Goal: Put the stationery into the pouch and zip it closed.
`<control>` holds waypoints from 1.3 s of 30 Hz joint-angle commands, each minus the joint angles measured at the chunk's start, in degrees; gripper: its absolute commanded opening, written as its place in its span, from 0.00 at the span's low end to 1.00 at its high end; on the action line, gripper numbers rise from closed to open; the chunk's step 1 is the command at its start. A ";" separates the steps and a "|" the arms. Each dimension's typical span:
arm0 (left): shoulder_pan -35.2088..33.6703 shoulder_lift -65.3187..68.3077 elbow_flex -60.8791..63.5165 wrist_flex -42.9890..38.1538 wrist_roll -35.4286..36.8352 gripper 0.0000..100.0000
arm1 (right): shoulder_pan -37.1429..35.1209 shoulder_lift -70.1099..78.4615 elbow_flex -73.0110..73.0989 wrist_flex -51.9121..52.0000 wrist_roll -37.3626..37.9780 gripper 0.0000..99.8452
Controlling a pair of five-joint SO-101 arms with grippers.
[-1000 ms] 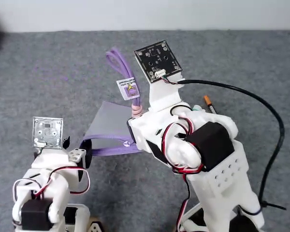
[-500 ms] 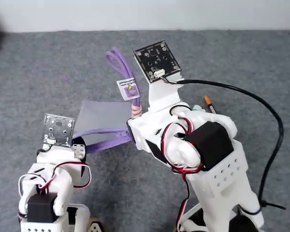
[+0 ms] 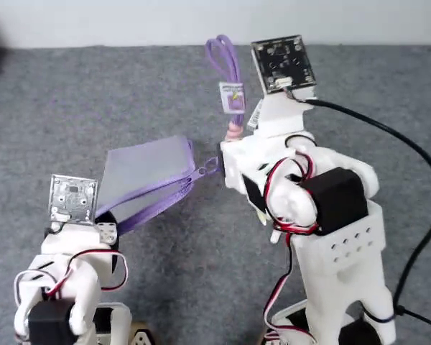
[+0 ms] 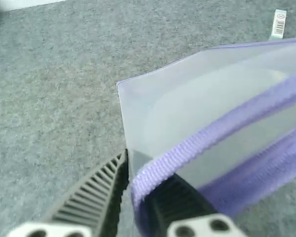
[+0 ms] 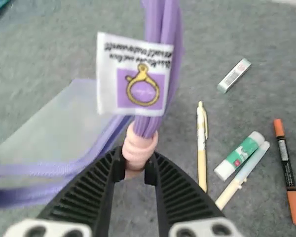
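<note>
The left gripper (image 4: 138, 174) is closed on one corner of the pouch (image 4: 202, 123), its jaws pinching the end of the purple zipper band (image 4: 197, 143). In the left wrist view a second purple band runs below the first with a gap between them. From that corner the pouch stretches away over the grey desk (image 3: 93, 93), lifted at the held end, towards the right arm. The zipper pull (image 3: 210, 170) sits at the pouch's far end, just beside the right arm's body.

The right gripper (image 5: 134, 164) is closed on a pink bead (image 5: 138, 147) at the base of the purple strap (image 5: 160, 59). The strap rises from the bead, and a white tag (image 5: 135, 81) hangs on it just above the jaws.

Beyond the right gripper the stationery lies on the desk, outside the pouch. A yellow pen (image 5: 202, 145) is nearest the strap. Then come a green-and-white glue stick (image 5: 239, 155), a pale stick (image 5: 242, 174) touching it, and an orange marker (image 5: 287, 173) farther out. A small green-and-white piece (image 5: 234, 75) lies well apart from these, farther away.
</note>
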 commanded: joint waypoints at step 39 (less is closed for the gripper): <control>-2.02 36.57 -28.88 6.86 8.97 0.01 | 10.07 33.89 6.51 -8.57 13.27 0.17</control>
